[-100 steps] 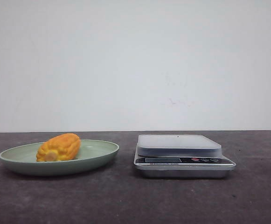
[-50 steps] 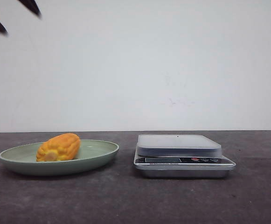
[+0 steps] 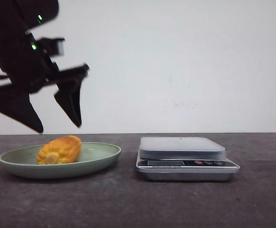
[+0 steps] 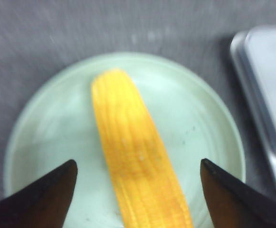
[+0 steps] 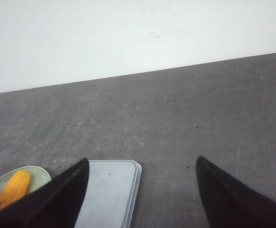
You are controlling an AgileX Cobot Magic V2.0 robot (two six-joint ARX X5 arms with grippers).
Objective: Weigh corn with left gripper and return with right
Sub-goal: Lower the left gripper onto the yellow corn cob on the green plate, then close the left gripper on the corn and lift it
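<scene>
The corn is a short orange-yellow cob lying on the pale green plate at the left of the table. My left gripper is open and hangs just above the corn, one finger on each side. In the left wrist view the corn lies lengthwise between the spread black fingers on the plate. My left gripper holds nothing. My right gripper is open and empty, out of the front view. It looks down on the scale, the corn and the plate.
A silver kitchen scale with a flat grey platform stands right of the plate; its corner shows in the left wrist view. The dark grey table runs back to a white wall.
My left arm has come down from the upper left corner of the front view to just above the corn. The corn, plate and scale have not moved.
</scene>
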